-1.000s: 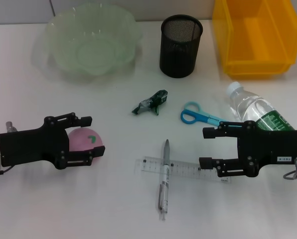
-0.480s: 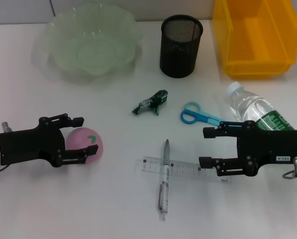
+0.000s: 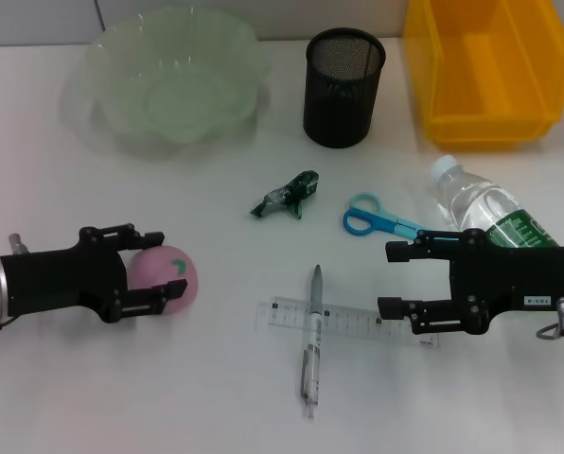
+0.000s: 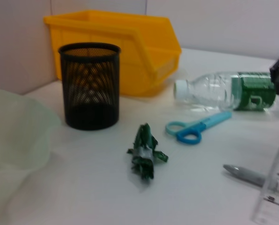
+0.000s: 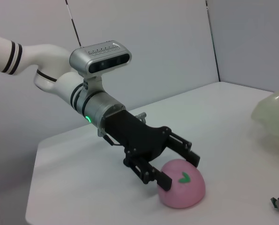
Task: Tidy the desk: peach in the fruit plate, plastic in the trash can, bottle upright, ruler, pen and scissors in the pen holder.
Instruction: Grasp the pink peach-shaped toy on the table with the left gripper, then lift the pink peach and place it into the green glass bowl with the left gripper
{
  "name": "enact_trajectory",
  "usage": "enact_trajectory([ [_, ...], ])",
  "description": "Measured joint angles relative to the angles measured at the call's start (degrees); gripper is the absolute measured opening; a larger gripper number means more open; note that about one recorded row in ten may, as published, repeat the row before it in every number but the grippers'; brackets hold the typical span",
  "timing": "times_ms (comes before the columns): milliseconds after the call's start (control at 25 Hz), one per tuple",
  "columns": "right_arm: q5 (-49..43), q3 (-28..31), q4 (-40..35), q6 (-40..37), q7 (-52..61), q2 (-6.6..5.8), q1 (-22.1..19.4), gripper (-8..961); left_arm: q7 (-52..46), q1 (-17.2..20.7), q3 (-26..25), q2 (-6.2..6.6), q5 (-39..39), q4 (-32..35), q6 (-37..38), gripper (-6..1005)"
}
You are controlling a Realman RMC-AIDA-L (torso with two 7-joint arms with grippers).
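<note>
A pink peach (image 3: 171,275) lies on the white desk at the front left. My left gripper (image 3: 171,263) is open, one finger on each side of the peach's near half; the right wrist view shows the gripper (image 5: 179,171) and the peach (image 5: 182,185) too. My right gripper (image 3: 388,280) is open and empty above the ruler's (image 3: 343,322) right end. A clear bottle (image 3: 485,213) lies on its side behind it. A grey pen (image 3: 312,340) crosses the ruler. Blue scissors (image 3: 377,221) and a green plastic wrapper (image 3: 287,196) lie mid-desk.
A pale green fruit plate (image 3: 173,80) stands at the back left, a black mesh pen holder (image 3: 343,85) at the back middle and a yellow bin (image 3: 485,66) at the back right. The left wrist view shows the holder (image 4: 89,84), wrapper (image 4: 144,152) and scissors (image 4: 195,129).
My left gripper has drawn back to the left, so its fingers reach less far around the peach. The peach and the right arm have stayed put.
</note>
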Motion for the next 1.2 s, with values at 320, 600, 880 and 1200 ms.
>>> enact_trajectory([
  [320,0.0,-0.1,0.0,0.0,0.0,-0.06,0.1,766,-0.5,-0.3,-0.3,-0.29,1.3,0.8,-0.3,561],
  [600,0.0,0.0,0.0,0.0,-0.6,-0.07,0.1,766,-0.7,-0.4,-0.3,-0.35,1.4,0.9,-0.1,391],
  [880,0.0,0.1,0.0,0.0,-0.7,-0.03,0.0,765,-1.4,-0.7,-5.3,-2.18,1.0,2.7,3.8,226],
  [1200,0.0,-0.1,0.0,0.0,-0.7,0.01,-0.1,766,0.0,-4.0,-21.9,-7.6,0.0,2.3,6.6,155],
])
